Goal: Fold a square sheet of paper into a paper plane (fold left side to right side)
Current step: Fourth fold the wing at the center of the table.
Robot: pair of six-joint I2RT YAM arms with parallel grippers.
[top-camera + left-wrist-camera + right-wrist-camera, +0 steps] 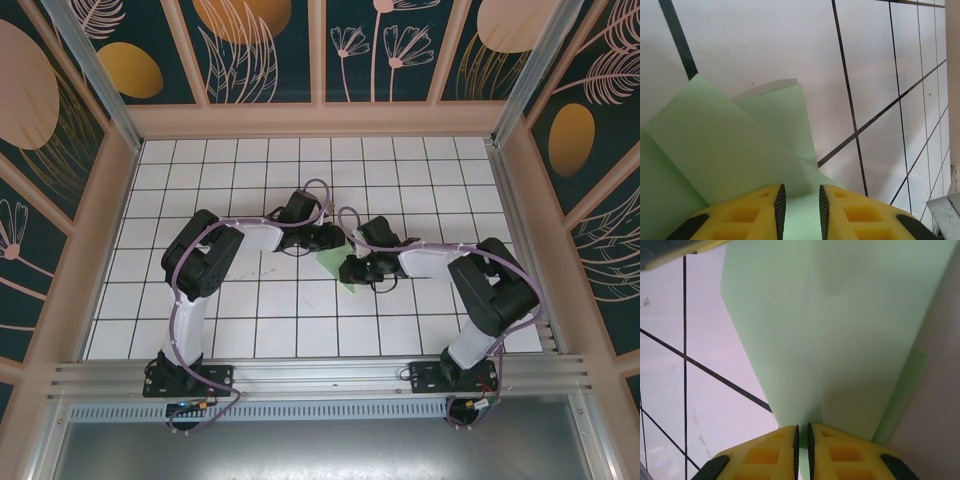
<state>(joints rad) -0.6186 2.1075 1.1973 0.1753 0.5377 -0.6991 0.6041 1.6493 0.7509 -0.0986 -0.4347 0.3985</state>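
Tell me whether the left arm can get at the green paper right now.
Probably yes: the left gripper sits right at the green paper, which shows between its parted fingers; nothing blocks it.

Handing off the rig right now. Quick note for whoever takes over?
Left gripper: jaws slightly apart over the sheet of paper, no clear grip.
Right gripper: slightly open at the sheet where a crease runs in.
Sheet: between the two grippers, partly folded, flaps overlapping.
Done: several folds are in.
Left: it is not yet a narrow dart, so the remaining folds.
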